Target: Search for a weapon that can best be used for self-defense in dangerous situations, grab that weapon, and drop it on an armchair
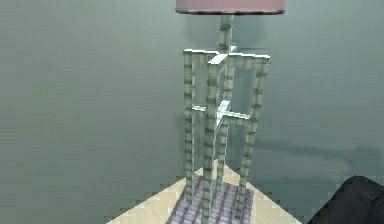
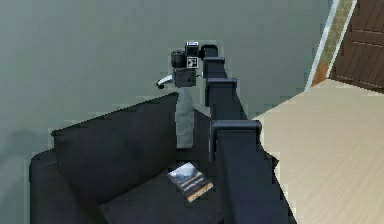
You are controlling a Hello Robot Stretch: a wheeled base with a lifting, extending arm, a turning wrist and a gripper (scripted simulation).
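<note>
The bat (image 2: pixel 185 118), a grey club that is narrow at the top and wider below, hangs upright from the gripper (image 2: pixel 172 80). Its low end seems clear of the cushion, so I judge the gripper holds it. How the fingers are set cannot be told.

Behind and under the bat is the armchair (image 2: pixel 100 150), dark and broad, with its back against the wall (image 2: pixel 80 50). The arm (image 2: pixel 235 140) reaches out over the seat from the near side. A small flat book-like thing (image 2: pixel 190 183) lies on the near part of the seat, just left of the arm and nearer than the bat.

The search and the grab look done, and the drop is the step in hand. The bat already hangs above the seat, so the next move calls for little more than letting go. A lower release would keep the bat from bouncing or rolling off the front. It should fall onto bare cushion beyond the flat thing.

The cushion looks soft and level enough to hold a long round thing. To the right, pale floor (image 2: pixel 320 130) runs to a brown door (image 2: pixel 362 45) in the far corner. Ahead of the robot a lamp (image 1: pixel 222 120) with a pink shade and a lattice stem stands by a grey wall, on a small mat.
</note>
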